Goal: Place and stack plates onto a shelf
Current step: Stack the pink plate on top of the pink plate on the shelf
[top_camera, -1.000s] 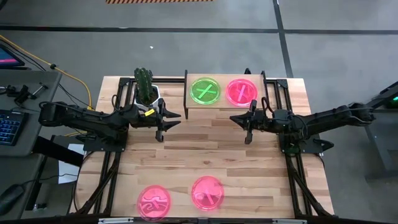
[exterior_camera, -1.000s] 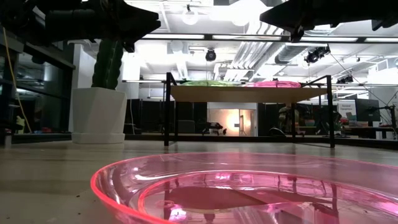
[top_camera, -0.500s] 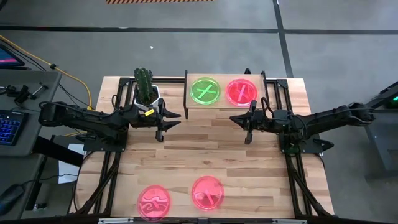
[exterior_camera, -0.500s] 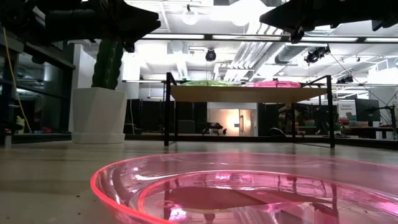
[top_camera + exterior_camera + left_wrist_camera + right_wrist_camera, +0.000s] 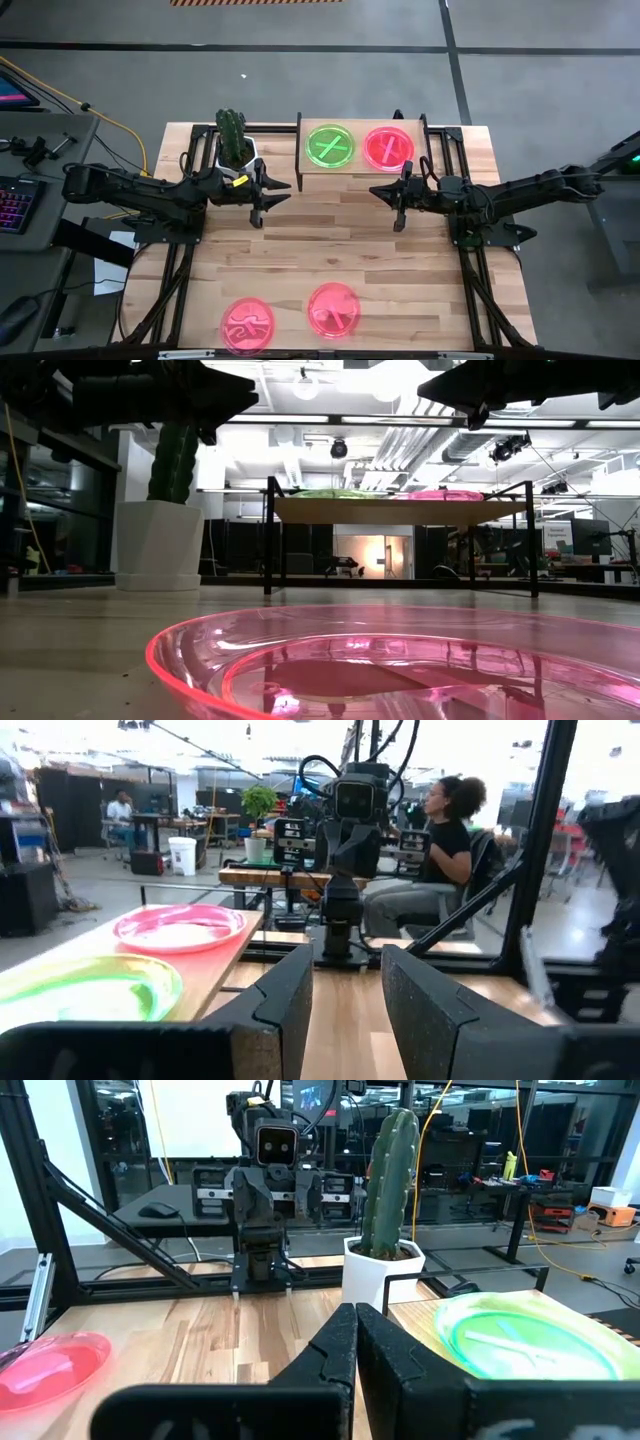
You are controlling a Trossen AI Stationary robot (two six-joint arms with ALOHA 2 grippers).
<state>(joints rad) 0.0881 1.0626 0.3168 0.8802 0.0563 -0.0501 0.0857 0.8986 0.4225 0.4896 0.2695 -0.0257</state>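
Two plates are sitting side by side on the shelf (image 5: 362, 172) at the far end of the worktop (image 5: 330, 250). The green plate (image 5: 330, 146) is lying next to the cactus pot (image 5: 236, 150), and a pink plate (image 5: 387, 147) is lying beside the green one. Two more pink plates are waiting at the near edge of the worktop, one with squiggly marks (image 5: 247, 325) and a plainer one (image 5: 333, 308) just beside it.

The left gripper (image 5: 272, 193) is hanging over the worktop in front of the cactus pot, and its jaws are spread apart with nothing between them. The right gripper (image 5: 386, 193) is hanging in front of the shelf, and its jaws are pressed together and holding nothing.
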